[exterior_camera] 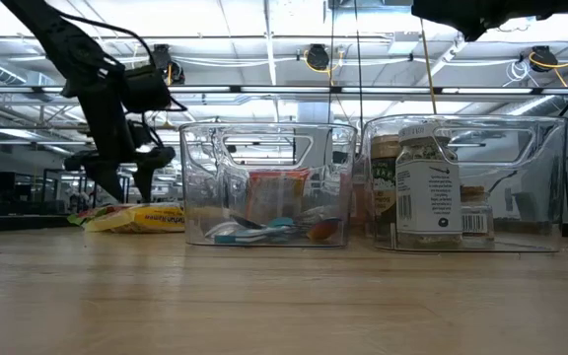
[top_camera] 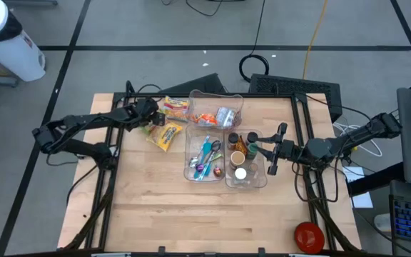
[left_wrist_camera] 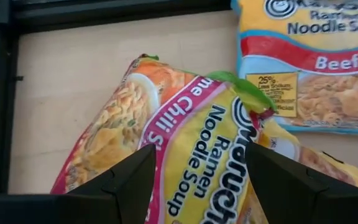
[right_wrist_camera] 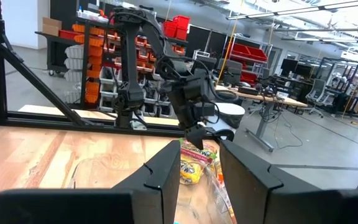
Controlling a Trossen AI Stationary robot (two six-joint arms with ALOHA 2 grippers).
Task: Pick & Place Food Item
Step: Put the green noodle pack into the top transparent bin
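Ramen pack (left_wrist_camera: pixel 197 155) on the table beside the bins (top_camera: pixel 216 107) — not picked yet. Left gripper (left_wrist_camera: pixel 197 180) hangs over it, fingers spread astride, holding nothing. Grasp, lift, placement remain.

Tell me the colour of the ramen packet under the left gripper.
Yellow with a pink band, clearest in the left wrist view: ramen packet.

Pale butcher-block wooden table (top_camera: pixel 155 214) is showing matt, faintly streaked grain. Clear rigid plastic bins (exterior_camera: pixel 264 182) are catching glossy highlights. Yellow-and-pink crinkled plastic ramen packet (left_wrist_camera: pixel 197 149) is looking shiny, film creased. Glass spice jar with paper label (exterior_camera: pixel 427 192) is gleaming. Dark matt plastic left gripper fingers (left_wrist_camera: pixel 123 186) are appearing smooth.
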